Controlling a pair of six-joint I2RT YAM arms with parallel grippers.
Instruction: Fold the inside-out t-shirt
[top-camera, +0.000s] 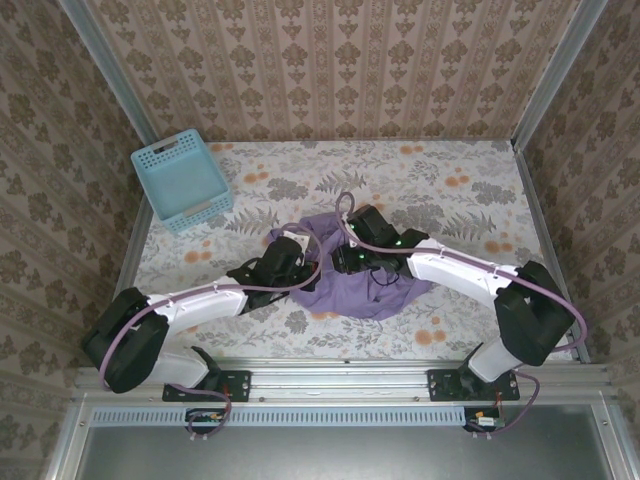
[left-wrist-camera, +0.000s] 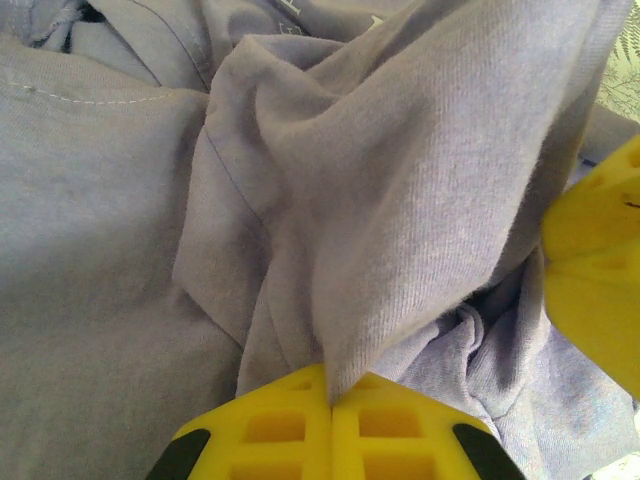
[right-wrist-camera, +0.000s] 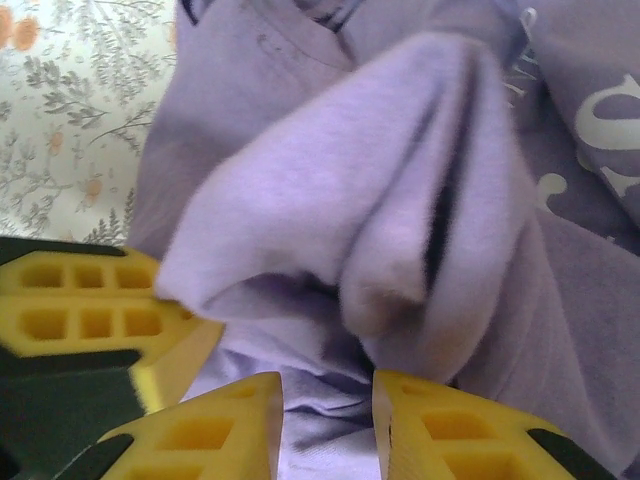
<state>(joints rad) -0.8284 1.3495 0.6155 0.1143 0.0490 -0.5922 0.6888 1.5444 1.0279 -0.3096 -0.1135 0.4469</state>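
The inside-out t-shirt (top-camera: 372, 292) lies crumpled in a lavender heap at the table's middle, and both grippers meet over it. My left gripper (left-wrist-camera: 330, 388) is shut on a raised fold of the shirt (left-wrist-camera: 400, 200), the cloth pinched between its yellow fingertips. My right gripper (right-wrist-camera: 328, 405) stands open just beside it, its jaws apart with loose purple cloth (right-wrist-camera: 330, 250) bunched in front of the gap. White lettering (right-wrist-camera: 610, 130) shows on the shirt at the right of the right wrist view. From above, the left gripper (top-camera: 296, 250) and right gripper (top-camera: 350, 256) sit close together on the heap.
A light-blue lattice basket (top-camera: 182, 180) stands at the back left of the floral table (top-camera: 460, 190). Patterned walls close in the table on three sides. The other arm's yellow finger (left-wrist-camera: 600, 270) crowds the right edge of the left wrist view.
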